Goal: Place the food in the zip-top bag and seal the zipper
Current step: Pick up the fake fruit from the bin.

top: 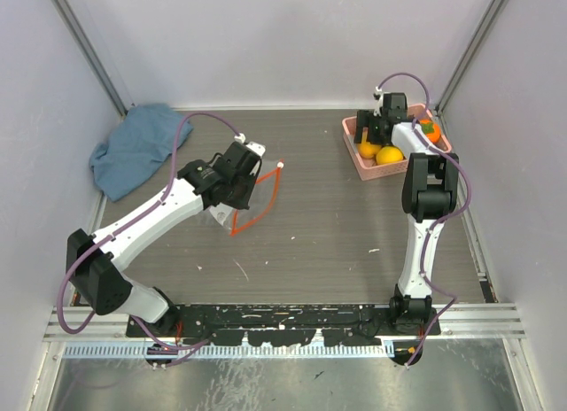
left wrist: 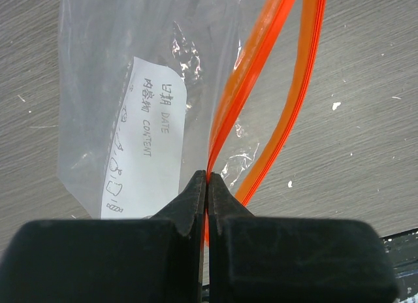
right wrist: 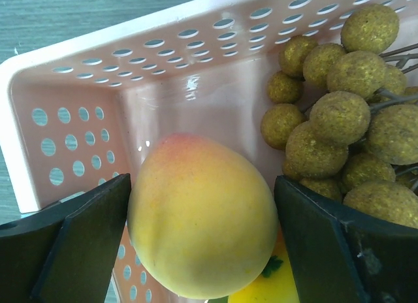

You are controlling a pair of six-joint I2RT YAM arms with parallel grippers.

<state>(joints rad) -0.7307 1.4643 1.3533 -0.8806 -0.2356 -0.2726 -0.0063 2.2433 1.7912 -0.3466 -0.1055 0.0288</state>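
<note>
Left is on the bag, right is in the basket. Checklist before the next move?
1. The left gripper shut on the zipper: ok.
2. Mouth of the zip-top bag open, strips apart: ok.
3. The right gripper centred on the peach-coloured fruit in the pink basket: ok.
4. Its fingers clamped on that fruit: cannot tell.
5. The longans away from the grasp: not ok, the bunch crowds one finger.
</note>
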